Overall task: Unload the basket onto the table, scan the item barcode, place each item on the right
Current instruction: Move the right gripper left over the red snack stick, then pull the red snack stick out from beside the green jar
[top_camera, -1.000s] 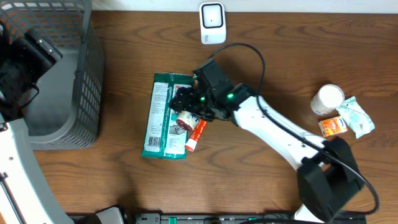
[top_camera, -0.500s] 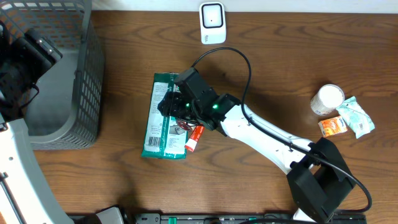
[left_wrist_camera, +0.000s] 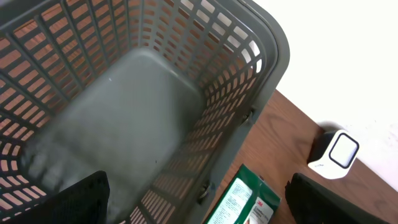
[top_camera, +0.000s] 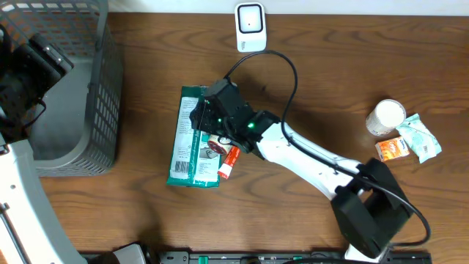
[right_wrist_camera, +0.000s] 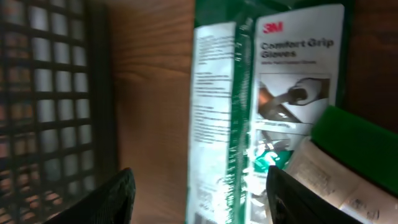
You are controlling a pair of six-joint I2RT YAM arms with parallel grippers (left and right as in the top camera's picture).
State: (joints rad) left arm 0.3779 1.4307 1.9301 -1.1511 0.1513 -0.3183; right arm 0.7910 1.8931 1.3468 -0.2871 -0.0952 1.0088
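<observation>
Two arms on show, and only one is over the goods: the right gripper (right_wrist_camera: 199, 182) hangs above the glove pack (top_camera: 189, 150), a long green and white packet lying flat on the wooden table (top_camera: 146, 220) just left of centre in the overhead view. From the right wrist camera its two dark fingers (right_wrist_camera: 112, 199) sit at the bottom corners of the frame, spread apart, with nothing pinched between them; the pack's printed face lies beyond them, the words "Comfort Grip Gloves" readable near the top right. A small orange and white tube (top_camera: 229, 161) rests against the pack's lower right edge, and something small and round sits just above it, too hidden by the arm to name. The scanner (top_camera: 250, 27), a white block with a dark window, stands at the top centre of the overhead view, well apart from the pack. Up in the far left, the left gripper (left_wrist_camera: 199, 202) hovers over the grey mesh basket (top_camera: 102, 88), jaws wide and holding nothing. Over at the right edge, a white round container (top_camera: 386, 116), an orange packet (top_camera: 393, 149) and a pale green packet (top_camera: 421, 138) cluster together.
</observation>
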